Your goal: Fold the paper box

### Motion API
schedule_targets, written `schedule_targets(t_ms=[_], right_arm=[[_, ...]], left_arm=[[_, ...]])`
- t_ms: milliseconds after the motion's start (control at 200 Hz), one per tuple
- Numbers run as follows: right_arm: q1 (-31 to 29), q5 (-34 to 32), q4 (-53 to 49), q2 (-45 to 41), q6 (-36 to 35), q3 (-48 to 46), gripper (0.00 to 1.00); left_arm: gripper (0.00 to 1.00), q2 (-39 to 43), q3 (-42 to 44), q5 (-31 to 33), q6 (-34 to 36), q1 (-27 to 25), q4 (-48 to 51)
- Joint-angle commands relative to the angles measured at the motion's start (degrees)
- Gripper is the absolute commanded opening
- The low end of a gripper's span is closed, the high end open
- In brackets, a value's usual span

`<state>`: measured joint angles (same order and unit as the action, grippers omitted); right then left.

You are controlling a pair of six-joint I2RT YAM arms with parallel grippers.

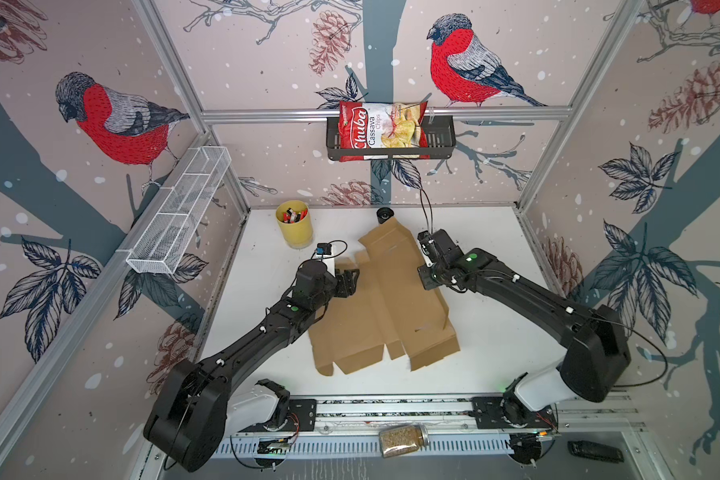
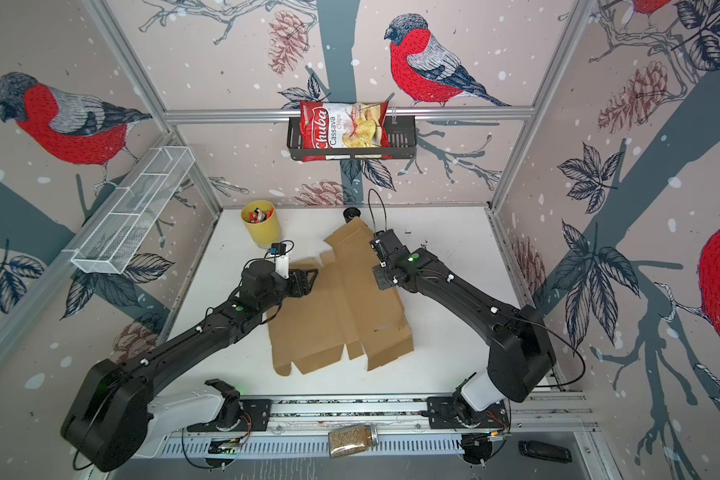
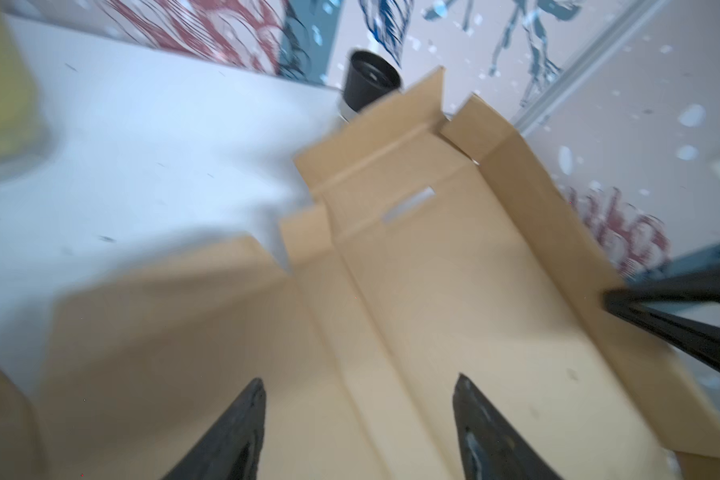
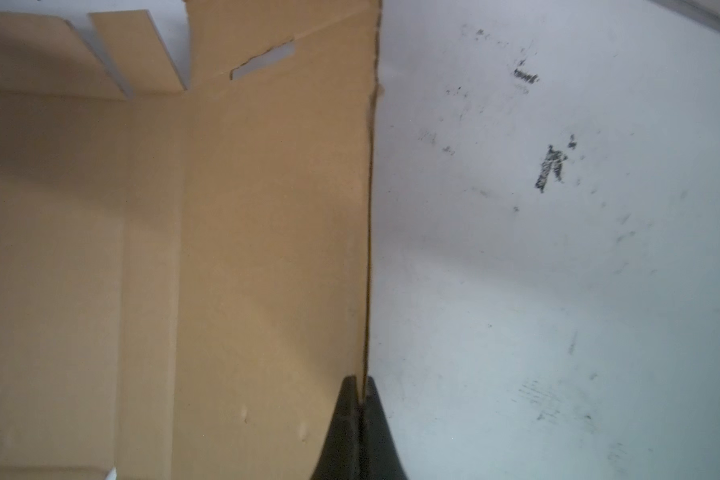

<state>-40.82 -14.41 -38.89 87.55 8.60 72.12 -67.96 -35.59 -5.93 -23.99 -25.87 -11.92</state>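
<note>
White tabletop (image 1: 495, 340) bears the paper box (image 1: 385, 299), a mostly flat brown sheet lying between the two arms. The right claw (image 4: 362, 384) is pressed together on the sheet's upturned side edge and pinches it. The left claw (image 3: 358, 384) is spread and empty, with the box's opposite panel directly beneath it.

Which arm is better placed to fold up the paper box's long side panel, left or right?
Probably the right. The right claw is shut on the edge of the paper box, and that side panel stands partly raised. The left claw hangs open above the flat middle, gripping nothing.
</note>
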Motion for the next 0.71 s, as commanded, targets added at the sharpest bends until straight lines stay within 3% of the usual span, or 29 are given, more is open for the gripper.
schedule_targets(t_ms=[0, 305, 495, 700], right_arm=[[-1.8, -11.75, -3.66, 1.59, -6.19, 3.31, 0.0], [-6.44, -21.04, 2.28, 4.85, -23.66, 6.89, 0.0], [-8.2, -27.31, 9.5, 5.54, -38.26, 11.23, 0.0], [-11.33, -26.74, 15.18, 5.18, -54.07, 10.36, 0.0]], left_arm=[[0.7, -0.43, -1.02, -0.82, 1.7, 0.95, 1.25], [0.7, 2.95, 1.61, 0.75, -0.19, 0.99, 1.64], [0.7, 6.22, 0.17, 2.86, -0.02, 1.58, 5.15], [0.7, 10.21, -0.75, 3.9, -0.53, 3.64, 8.32]])
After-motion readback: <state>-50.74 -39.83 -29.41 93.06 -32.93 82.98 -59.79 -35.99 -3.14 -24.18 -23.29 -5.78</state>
